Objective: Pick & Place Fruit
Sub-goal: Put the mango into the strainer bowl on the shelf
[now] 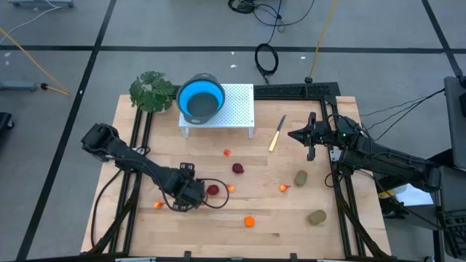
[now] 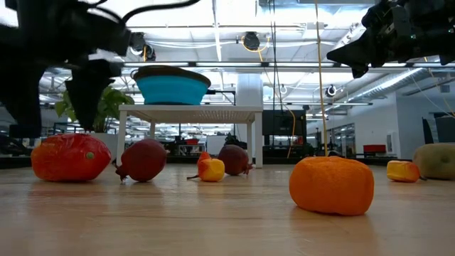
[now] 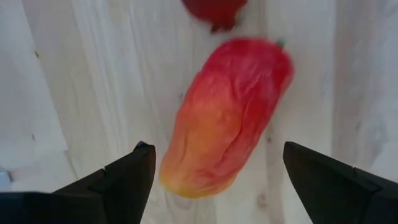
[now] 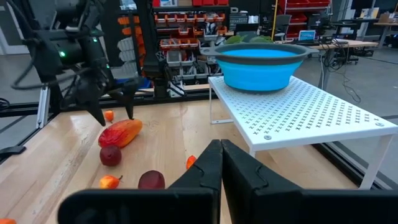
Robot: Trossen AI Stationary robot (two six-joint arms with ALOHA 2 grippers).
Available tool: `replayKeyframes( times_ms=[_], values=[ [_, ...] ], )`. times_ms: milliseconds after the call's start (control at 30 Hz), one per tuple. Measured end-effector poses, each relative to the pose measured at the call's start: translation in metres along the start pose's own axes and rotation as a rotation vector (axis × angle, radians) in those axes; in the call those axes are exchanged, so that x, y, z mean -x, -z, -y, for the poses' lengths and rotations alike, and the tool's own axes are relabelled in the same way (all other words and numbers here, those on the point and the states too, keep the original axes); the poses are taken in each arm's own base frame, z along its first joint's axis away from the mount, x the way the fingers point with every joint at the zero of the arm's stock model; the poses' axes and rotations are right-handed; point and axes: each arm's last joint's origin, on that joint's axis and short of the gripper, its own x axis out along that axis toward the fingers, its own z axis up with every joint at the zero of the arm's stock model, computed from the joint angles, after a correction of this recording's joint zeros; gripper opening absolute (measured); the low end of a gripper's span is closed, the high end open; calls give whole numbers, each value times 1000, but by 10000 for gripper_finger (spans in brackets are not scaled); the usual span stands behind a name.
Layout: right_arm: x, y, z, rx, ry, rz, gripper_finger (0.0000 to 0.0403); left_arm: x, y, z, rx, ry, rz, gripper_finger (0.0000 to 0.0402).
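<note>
Two dark red balls (image 1: 237, 168), two olive ovals (image 1: 301, 177), one orange ball (image 1: 250, 221).

a dark red ball (image 3: 214, 11) is cut off and blurred.

No legible text, labels or numbers anywhere

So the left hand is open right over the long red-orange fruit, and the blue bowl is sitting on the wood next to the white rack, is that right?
Not quite. The blue bowl sits on top of the white rack, not on the wood beside it; the right wrist view shows this clearly. The rest holds: the left hand is open over the long red-orange fruit.
</note>
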Motion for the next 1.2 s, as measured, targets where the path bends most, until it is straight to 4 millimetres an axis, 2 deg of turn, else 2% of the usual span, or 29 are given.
replayKeyframes(
  times_ms=[167,433,700,967,1067,1200],
  values=[
    [0,0,0,0,0,0,0,-9,6,0,-13,-6,-19,352],
    [0,0,0,0,0,0,0,-17,1,2,-24,7,68,351],
    [0,0,0,0,0,0,0,-29,5,2,-44,0,92,351],
    [0,0,0,0,0,0,0,-30,5,1,-48,-11,95,350],
    [0,0,0,0,0,0,0,-30,5,1,-66,-27,100,332],
    [0,0,0,0,0,0,0,-29,5,0,-67,-35,103,276]
  ],
)
